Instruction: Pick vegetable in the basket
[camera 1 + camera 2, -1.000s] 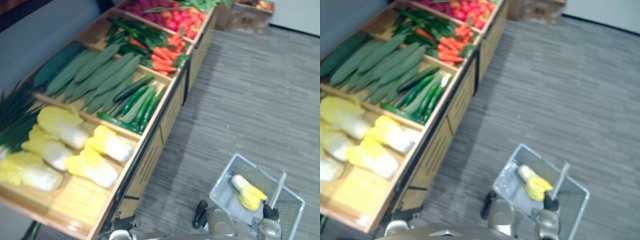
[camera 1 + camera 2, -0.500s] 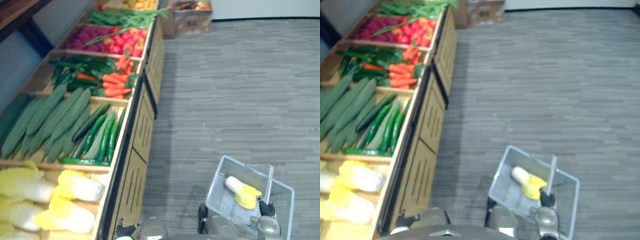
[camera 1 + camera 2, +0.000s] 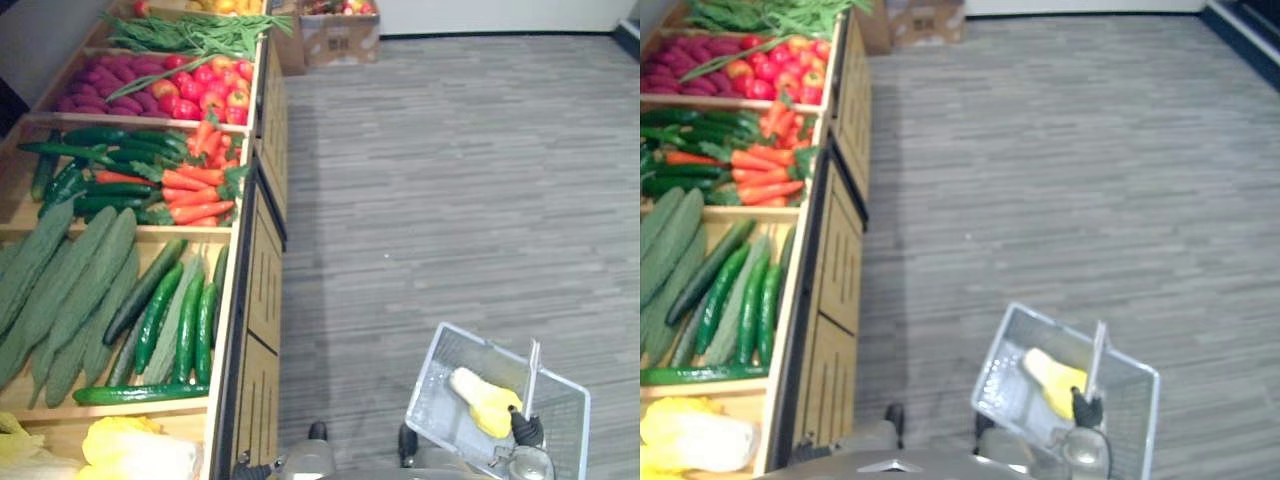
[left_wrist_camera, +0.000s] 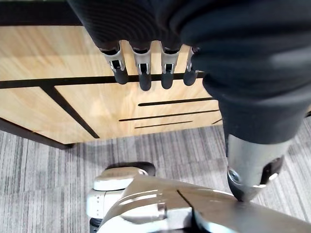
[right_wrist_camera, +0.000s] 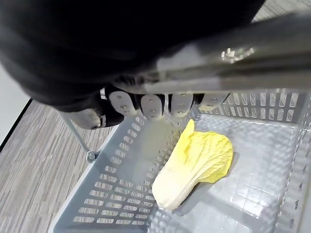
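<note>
1. The right hand (image 5: pixel 148 104) has its fingers curled round the metal handle (image 5: pixel 233 60) of a grey plastic basket (image 5: pixel 116 194). The tub of the basket sits directly below the fingers.
2. One napa cabbage (image 5: pixel 194 162) lies on the basket's bottom, just under that hand's fingertips, with its pale stem end pointing away from its yellow leafy end.
3. The left hand (image 4: pixel 144 68) hangs with straight, relaxed fingers and holds nothing. Just past its fingertips is the wooden side panel of the produce stand (image 3: pixel 262 300).
4. The stock lies above the left hand and to its outer side. More napa cabbages (image 3: pixel 130 455) are nearest it, cucumbers (image 3: pixel 165 310) are a compartment further on, and carrots (image 3: pixel 195 190) lie beyond those.
5. With one vegetable already in the basket, the step in hand looks like lining up beside the stand for another pick.
6. The next move probably calls for raising the left hand over the stand's front edge and closing it round the middle of one vegetable. It would then carry that vegetable across to the basket under the right hand, which should hold the handle level.
</note>
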